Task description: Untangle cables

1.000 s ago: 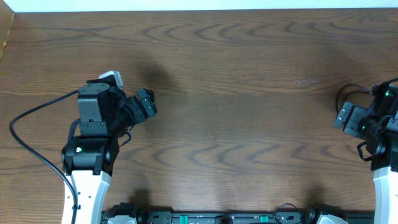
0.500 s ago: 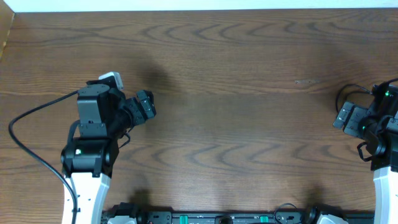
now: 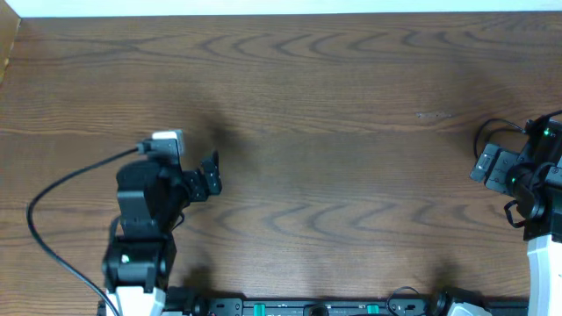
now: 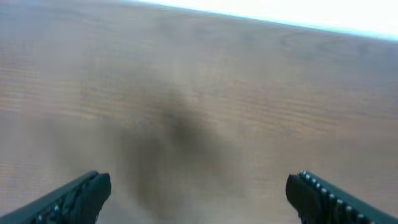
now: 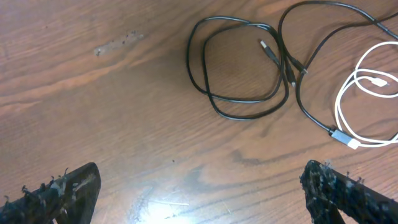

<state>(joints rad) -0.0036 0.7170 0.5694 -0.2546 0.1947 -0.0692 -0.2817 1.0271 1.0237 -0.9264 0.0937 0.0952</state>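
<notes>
The black cables lie in loose overlapping loops on the wooden table in the right wrist view, upper middle. A second black strand runs to the right, next to the looped white cable, whose plug lies at its lower end. My right gripper is open and empty, above bare wood below the cables. In the overhead view it sits at the right edge, with a thin black loop showing beside it. My left gripper is open and empty at the left, far from the cables. Its blurred wrist view shows only bare table.
A pale scratch marks the wood left of the right arm, and it also shows in the right wrist view. A thick black robot cable curves out left of the left arm. The table's far edge runs along the top.
My left arm has swung: its body moved right and toward the front, and its gripper sits lower in the overhead view. The right arm has not moved.
</notes>
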